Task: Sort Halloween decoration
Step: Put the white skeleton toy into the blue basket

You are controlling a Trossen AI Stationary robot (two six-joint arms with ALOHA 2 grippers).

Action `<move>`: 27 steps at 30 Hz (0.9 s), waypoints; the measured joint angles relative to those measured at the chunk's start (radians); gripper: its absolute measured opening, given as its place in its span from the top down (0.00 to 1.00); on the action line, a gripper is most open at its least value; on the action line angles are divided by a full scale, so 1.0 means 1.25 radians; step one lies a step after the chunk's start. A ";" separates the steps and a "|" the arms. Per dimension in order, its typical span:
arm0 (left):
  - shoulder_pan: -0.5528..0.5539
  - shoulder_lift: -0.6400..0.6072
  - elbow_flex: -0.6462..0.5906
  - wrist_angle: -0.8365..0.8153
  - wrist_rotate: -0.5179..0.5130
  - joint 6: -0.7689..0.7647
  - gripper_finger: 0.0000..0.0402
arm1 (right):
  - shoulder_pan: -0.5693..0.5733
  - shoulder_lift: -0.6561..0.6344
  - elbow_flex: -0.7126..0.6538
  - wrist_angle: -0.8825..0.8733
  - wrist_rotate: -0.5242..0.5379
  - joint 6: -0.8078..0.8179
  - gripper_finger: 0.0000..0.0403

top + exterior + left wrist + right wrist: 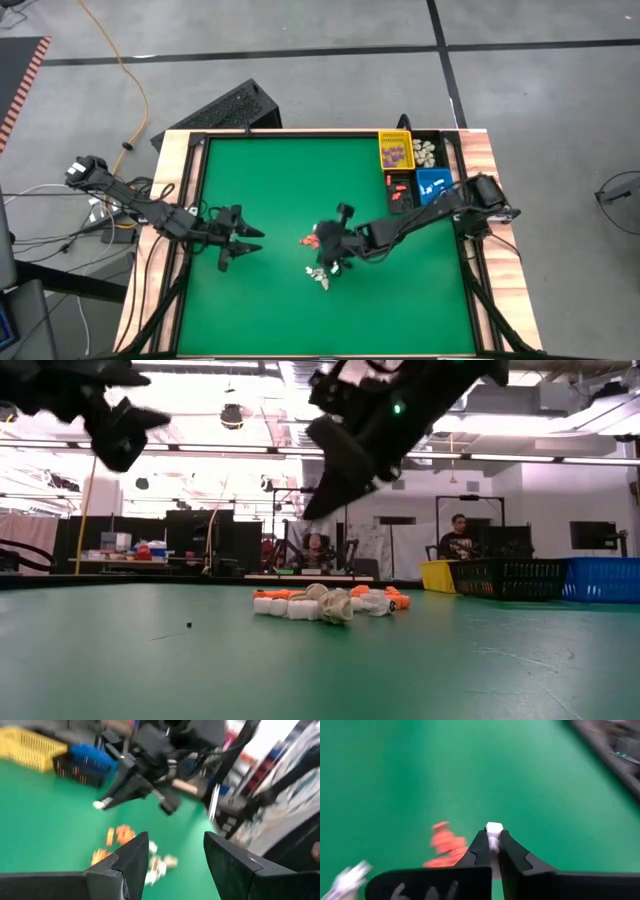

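While the right end effector point(491, 851) pinches a small white trinket point(493, 828) above the green desk point(280, 180), the left end effector point(243, 243) hangs spread, holding nothing.

Trinket: blocky, pale, smooth-looking, nipped betw. the two dark tapered fingertips, lifted off the felt-like mat approx. mid-desk. Rest of the Halloween decoration point(330, 603) lies in a loose heap under/near the right arm: cream-white lumps w/ orange-red bits, on the mat. Bins at the far right corner, all rectangular lattice plastic: yellow bin point(395, 151) w/ dark purplish pcs; black bin point(399, 190) w/ orange-red pcs; blue bin point(433, 185), contents unclear. Cream pcs sit in a compartment beside the yellow bin.
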 joint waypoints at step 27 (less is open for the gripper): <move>0.244 0.519 0.297 0.222 0.497 0.051 0.55 | -0.084 -0.347 -0.206 -0.997 0.169 1.100 0.92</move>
